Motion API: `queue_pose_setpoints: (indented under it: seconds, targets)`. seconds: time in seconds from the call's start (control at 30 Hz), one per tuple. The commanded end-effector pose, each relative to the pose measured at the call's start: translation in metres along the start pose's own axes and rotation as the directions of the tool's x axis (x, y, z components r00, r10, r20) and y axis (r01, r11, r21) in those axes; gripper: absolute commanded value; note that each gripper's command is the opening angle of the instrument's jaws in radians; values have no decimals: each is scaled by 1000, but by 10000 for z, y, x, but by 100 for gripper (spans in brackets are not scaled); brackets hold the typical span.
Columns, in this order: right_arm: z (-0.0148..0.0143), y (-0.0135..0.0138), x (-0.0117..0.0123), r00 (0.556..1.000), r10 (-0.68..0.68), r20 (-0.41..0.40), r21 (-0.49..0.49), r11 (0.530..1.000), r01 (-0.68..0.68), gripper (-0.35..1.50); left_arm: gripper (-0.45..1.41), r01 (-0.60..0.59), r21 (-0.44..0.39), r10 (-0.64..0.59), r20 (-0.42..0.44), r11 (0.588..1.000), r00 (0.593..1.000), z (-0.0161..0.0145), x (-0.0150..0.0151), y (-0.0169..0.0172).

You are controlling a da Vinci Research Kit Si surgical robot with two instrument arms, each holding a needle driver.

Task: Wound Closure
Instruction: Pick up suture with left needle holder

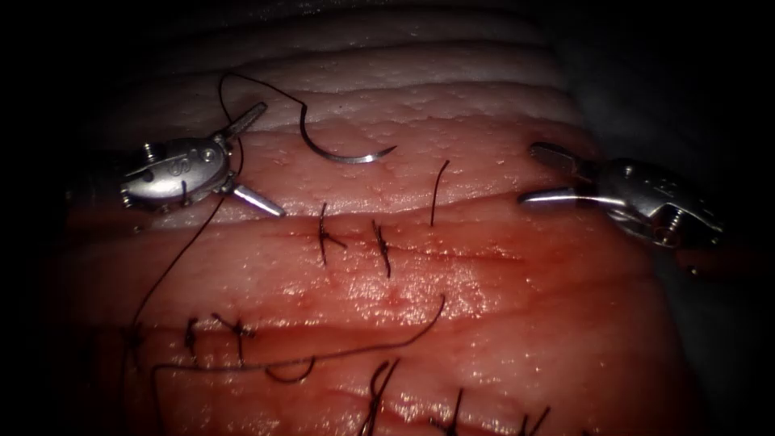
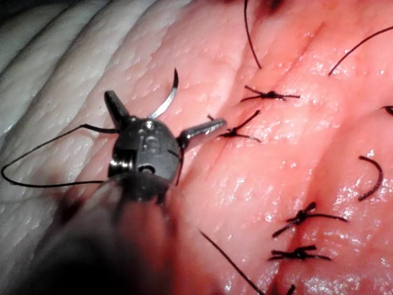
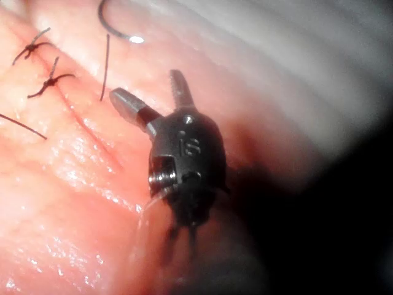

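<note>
Resting free on the tissue [image 1: 484, 323] above the cut [image 1: 460, 252], needle [image 1: 347, 153] unheld | two knots [image 1: 324, 236] tied, cut's right stretch unstitched | left gripper [image 1: 246, 153] and right gripper [image 1: 542, 173] both spread, holding nothing | thread [image 1: 173, 262] trails left

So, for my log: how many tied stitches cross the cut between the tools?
2, side by side: left stitch, right stitch. Left tool and right tool open, empty; needle lies loose on the tissue.

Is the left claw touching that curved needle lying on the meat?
Apart. In the endoscope view the left claw stands open, holding nothing, with bare tissue between it and the needle.
</note>
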Motion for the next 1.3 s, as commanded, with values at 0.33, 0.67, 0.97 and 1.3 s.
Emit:
queue_pose_setpoints:
  seconds: [0.33, 0.67, 0.97, 1.3]
  targets:
    - [19, -12, -20, 1000, -15, 8, 12, 1000, 15, 114, 71, 32, -184, -39, -33, 982, 999, -26, 49, 69]
    - [22, -17, -37, 1000, -21, 23, 11, 1000, 20, 111, 64, 42, -264, -54, -41, 964, 998, -122, 113, 123]
    - [23, -18, -40, 999, -18, 30, 10, 1000, 18, 111, 49, 66, -246, -72, -16, 967, 997, -168, 102, 146]
    - [21, -20, -44, 999, -10, 34, 11, 1000, 10, 109, 66, 290, -250, -314, -59, 924, 948, -116, 99, 183]
